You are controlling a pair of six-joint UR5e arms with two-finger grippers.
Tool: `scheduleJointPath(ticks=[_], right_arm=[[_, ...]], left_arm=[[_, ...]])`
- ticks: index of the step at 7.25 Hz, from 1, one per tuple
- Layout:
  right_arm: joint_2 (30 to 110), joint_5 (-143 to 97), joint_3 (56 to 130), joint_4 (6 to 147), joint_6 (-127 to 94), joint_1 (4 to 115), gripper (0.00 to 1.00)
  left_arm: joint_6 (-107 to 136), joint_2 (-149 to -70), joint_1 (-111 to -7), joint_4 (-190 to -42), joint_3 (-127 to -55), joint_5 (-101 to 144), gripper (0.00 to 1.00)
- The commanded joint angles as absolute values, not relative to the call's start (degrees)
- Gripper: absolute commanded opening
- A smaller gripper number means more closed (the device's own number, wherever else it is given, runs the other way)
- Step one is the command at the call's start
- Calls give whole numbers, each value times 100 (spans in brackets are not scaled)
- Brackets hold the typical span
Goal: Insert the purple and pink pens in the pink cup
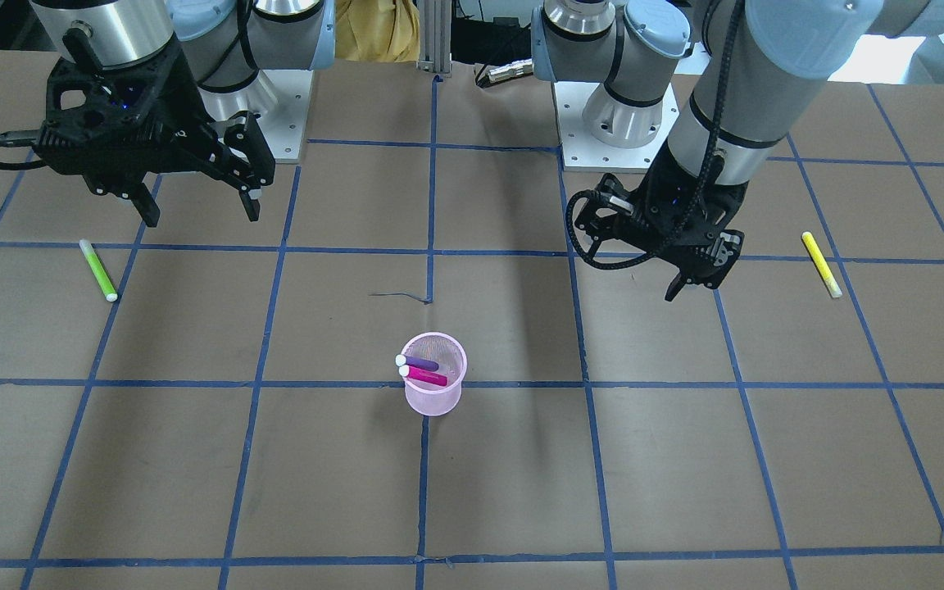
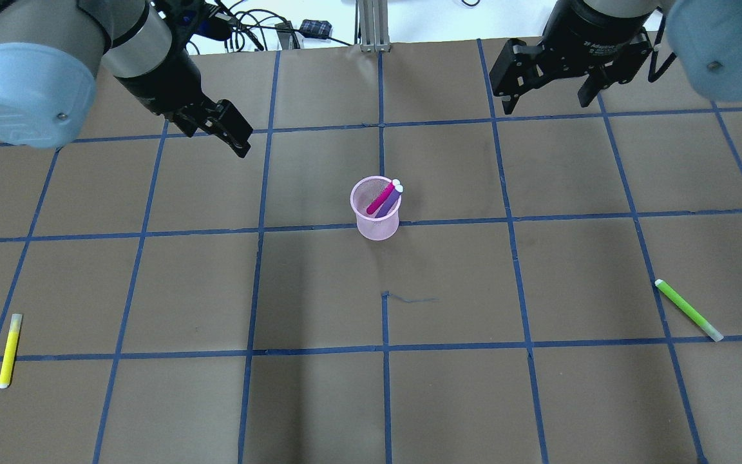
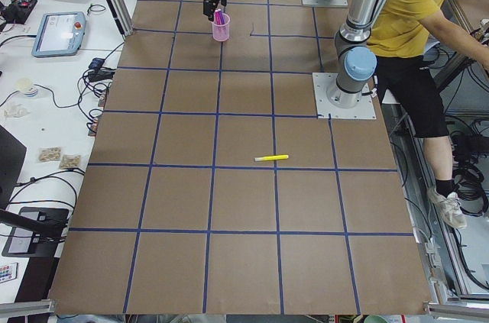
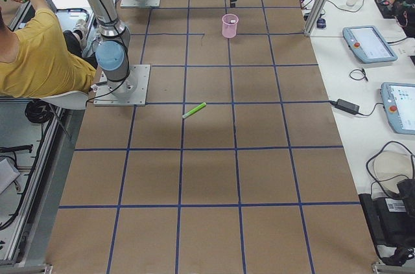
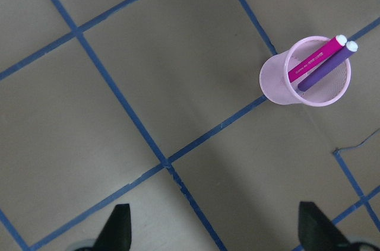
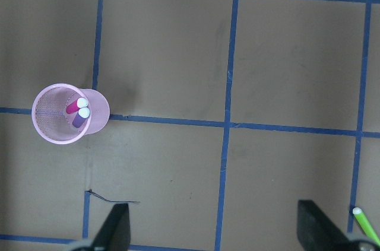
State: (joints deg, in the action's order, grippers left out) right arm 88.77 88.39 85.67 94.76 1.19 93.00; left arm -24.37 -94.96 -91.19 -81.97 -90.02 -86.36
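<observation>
Pink mesh cup (image 5: 273, 83) holds a magenta pen (image 5: 312, 62) and purple pen (image 5: 327, 66).

You have both arms poised above the table (image 2: 152, 412): the left gripper (image 2: 234, 134) hangs over its left half, the right gripper (image 2: 548, 103) over its right half, each empty, jaws spread wide.

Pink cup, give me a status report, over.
Left gripper open, empty; right gripper open, empty. Purple pen and pink pen both in the pink cup, leaning on its rim. Green pen and yellow pen lie well aside, nothing blocking.
</observation>
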Motion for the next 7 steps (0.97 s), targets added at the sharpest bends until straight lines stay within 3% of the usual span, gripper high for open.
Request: scheduleJointPath(ticks=[1,7], right_arm=[[8894,8850,8569,9475,88,9299,100],[8886,8851,8578,9475,79,9255,100]], left_arm=[[-1577,-9387,-9386,-8455,-8869,-9156,100],[-391,-9404,-8771,-9263,-8332,-9062,100]])
